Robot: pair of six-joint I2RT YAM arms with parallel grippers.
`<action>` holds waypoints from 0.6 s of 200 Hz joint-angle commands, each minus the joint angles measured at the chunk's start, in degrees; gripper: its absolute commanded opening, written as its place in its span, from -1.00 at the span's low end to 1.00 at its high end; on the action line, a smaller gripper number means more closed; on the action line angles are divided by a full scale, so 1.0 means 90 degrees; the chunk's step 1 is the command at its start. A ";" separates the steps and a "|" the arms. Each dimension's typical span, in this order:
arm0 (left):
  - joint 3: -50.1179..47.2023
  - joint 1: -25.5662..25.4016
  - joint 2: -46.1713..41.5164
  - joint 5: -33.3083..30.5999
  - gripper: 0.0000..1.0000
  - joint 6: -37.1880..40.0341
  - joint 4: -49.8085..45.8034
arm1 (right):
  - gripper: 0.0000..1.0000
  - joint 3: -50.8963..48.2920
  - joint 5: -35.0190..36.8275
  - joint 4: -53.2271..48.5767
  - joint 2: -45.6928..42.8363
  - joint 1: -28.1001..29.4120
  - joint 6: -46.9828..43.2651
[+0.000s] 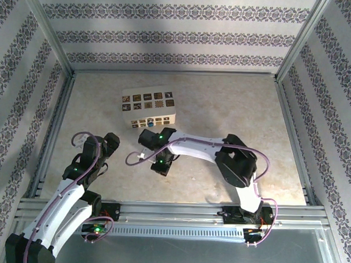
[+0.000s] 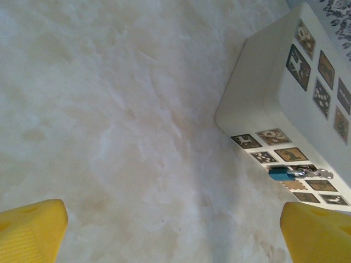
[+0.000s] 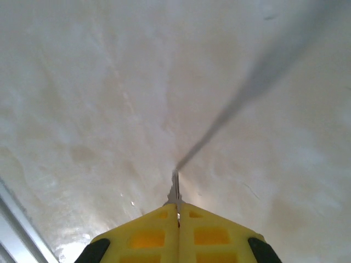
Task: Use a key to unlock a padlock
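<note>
The small blue padlock (image 2: pixel 281 173) hangs on the near face of the white picture-tiled box (image 2: pixel 263 82), so the right gripper (image 3: pixel 177 219), pinched shut on the thin silver key (image 3: pixel 175 189), needs a straight approach, with the wide-spread, empty left gripper (image 2: pixel 175 233) steadying it and the box wall crowding access.

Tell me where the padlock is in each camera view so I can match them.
Top external: the blue padlock is on the near face of the patterned box, mid-table.
Left wrist: at the right edge, below middle, against that box.
Right wrist: the camera faces the tabletop past the key held in the right gripper.
Shared landmark: the marbled tabletop.
</note>
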 commanded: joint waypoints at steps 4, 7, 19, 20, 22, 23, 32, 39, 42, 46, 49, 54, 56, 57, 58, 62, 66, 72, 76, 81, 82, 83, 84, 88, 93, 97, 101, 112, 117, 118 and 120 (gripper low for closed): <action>0.0349 0.0086 0.0171 0.0386 0.99 0.0279 0.0339 | -1.00 -0.0295 -0.0195 0.0325 -0.0686 -0.0261 0.0292; 0.0376 0.0088 0.0212 0.0433 0.99 0.0297 0.0364 | -1.00 -0.0334 -0.0208 0.0338 -0.0765 -0.0314 0.0301; 0.0484 0.0090 0.0411 0.0650 0.98 0.0332 0.0505 | -1.00 -0.0417 -0.0217 0.0369 -0.0975 -0.0459 0.0333; 0.0500 0.0086 0.0432 0.0672 0.99 0.0332 0.0520 | -1.00 -0.0429 -0.0216 0.0376 -0.0992 -0.0476 0.0339; 0.0524 0.0090 0.0472 0.0713 0.99 0.0337 0.0549 | -1.00 -0.0446 -0.0220 0.0384 -0.1031 -0.0502 0.0344; 0.0534 0.0091 0.0492 0.0723 0.99 0.0335 0.0562 | -1.00 -0.0453 -0.0222 0.0389 -0.1054 -0.0512 0.0345; 0.0620 0.0087 0.0677 0.0950 0.99 0.0333 0.0711 | -1.00 -0.0515 -0.0251 0.0425 -0.1219 -0.0637 0.0382; 0.0698 0.0087 0.0822 0.1134 1.00 0.0318 0.0864 | -1.00 -0.0552 -0.0286 0.0447 -0.1336 -0.0735 0.0398; 0.0730 0.0087 0.0898 0.1217 1.00 0.0309 0.0921 | -1.00 -0.0565 -0.0292 0.0451 -0.1390 -0.0780 0.0412; 0.0788 0.0091 0.0987 0.1329 1.00 0.0290 0.1004 | -1.00 -0.0585 -0.0307 0.0475 -0.1458 -0.0833 0.0431; 0.0825 0.0089 0.1065 0.1410 0.99 0.0271 0.1058 | -1.00 -0.0596 -0.0324 0.0485 -0.1515 -0.0878 0.0444; 0.0876 0.0082 0.1180 0.1554 0.99 0.0239 0.1166 | -1.00 -0.0621 -0.0345 0.0515 -0.1596 -0.0947 0.0468; 0.0898 0.0087 0.1223 0.1612 0.99 0.0219 0.1208 | -1.00 -0.0633 -0.0354 0.0531 -0.1634 -0.0976 0.0479; 0.0907 0.0084 0.1243 0.1637 0.98 0.0207 0.1228 | -1.00 -0.0640 -0.0358 0.0535 -0.1644 -0.0994 0.0485; 0.0921 0.0083 0.1268 0.1668 0.98 0.0197 0.1248 | -1.00 -0.0643 -0.0359 0.0542 -0.1663 -0.1007 0.0489; 0.0981 0.0088 0.1358 0.1783 0.98 0.0141 0.1324 | -1.00 -0.0672 -0.0375 0.0573 -0.1741 -0.1065 0.0508; 0.1030 0.0088 0.1453 0.1902 0.97 0.0086 0.1404 | -1.00 -0.0698 -0.0389 0.0608 -0.1811 -0.1125 0.0534; 0.1095 0.0080 0.1595 0.2055 0.96 -0.0042 0.1526 | -1.00 -0.0736 -0.0422 0.0666 -0.1917 -0.1219 0.0578; 0.1148 0.0077 0.1695 0.2140 0.96 -0.0169 0.1579 | -1.00 -0.0765 -0.0453 0.0706 -0.1984 -0.1286 0.0615; 0.1216 0.0075 0.1807 0.2237 0.96 -0.0369 0.1619 | -1.00 -0.0796 -0.0490 0.0764 -0.2071 -0.1373 0.0656; 0.1227 0.0074 0.1838 0.2257 0.96 -0.0419 0.1624 | -1.00 -0.0804 -0.0494 0.0779 -0.2092 -0.1388 0.0667; 0.1237 0.0078 0.1853 0.2266 0.96 -0.0458 0.1627 | -1.00 -0.0813 -0.0506 0.0786 -0.2112 -0.1405 0.0677; 0.1242 0.0080 0.1881 0.2291 0.96 -0.0507 0.1633 | -1.00 -0.0823 -0.0516 0.0804 -0.2127 -0.1423 0.0687; 0.1292 0.0081 0.1987 0.2378 0.96 -0.0686 0.1660 | -1.00 -0.0848 -0.0549 0.0854 -0.2207 -0.1492 0.0726; 0.1373 0.0068 0.2102 0.2513 0.96 -0.0890 0.1727 | -1.00 -0.0890 -0.0601 0.0933 -0.2293 -0.1583 0.0780; 0.1415 0.0067 0.2204 0.2646 0.96 -0.1028 0.1812 | -1.00 -0.0930 -0.0649 0.1000 -0.2367 -0.1651 0.0830; 0.1479 0.0056 0.2312 0.2788 0.96 -0.1151 0.1902 | -1.00 -0.0962 -0.0690 0.1051 -0.2434 -0.1729 0.0873; 0.1649 0.0029 0.2589 0.3124 0.96 -0.1482 0.2105 | -1.00 -0.1076 -0.0786 0.1272 -0.2628 -0.1906 0.1008; 0.1723 -0.0010 0.2689 0.3233 0.96 -0.1641 0.2183 | -1.00 -0.1125 -0.0825 0.1368 -0.2718 -0.1990 0.1063; 0.1739 -0.0018 0.2723 0.3252 0.96 -0.1665 0.2194 | -1.00 -0.1130 -0.0832 0.1393 -0.2728 -0.1999 0.1080; 0.1769 -0.0036 0.2773 0.3294 0.96 -0.1722 0.2229 | -1.00 -0.1153 -0.0850 0.1437 -0.2764 -0.2032 0.1110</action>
